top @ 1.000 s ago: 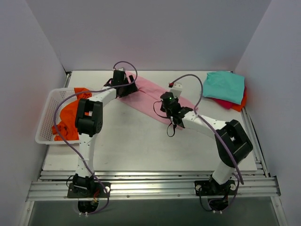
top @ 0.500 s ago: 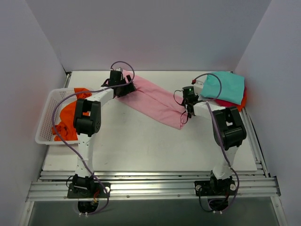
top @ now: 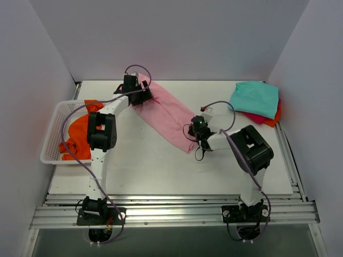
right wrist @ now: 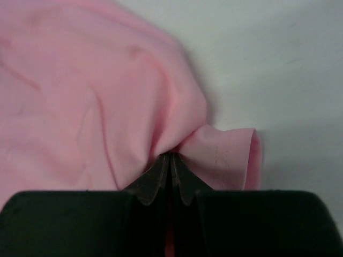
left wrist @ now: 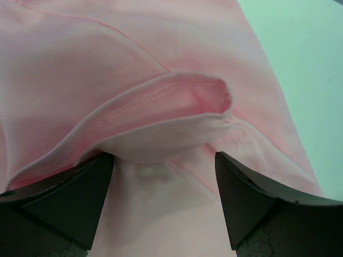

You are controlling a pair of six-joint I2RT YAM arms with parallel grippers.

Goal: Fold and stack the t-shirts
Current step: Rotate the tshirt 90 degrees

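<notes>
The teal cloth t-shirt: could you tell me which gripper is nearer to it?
Right. The right gripper is front-left of the teal cloth t-shirt; the left gripper is much farther left.

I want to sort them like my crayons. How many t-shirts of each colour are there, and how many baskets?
pink t-shirt: 1
teal t-shirt: 1
red t-shirt: 1
orange t-shirts: 2
white basket: 1
Total: 6 things, 5 of them t-shirts

Basket left — t-shirt centre, stack far right.
</notes>
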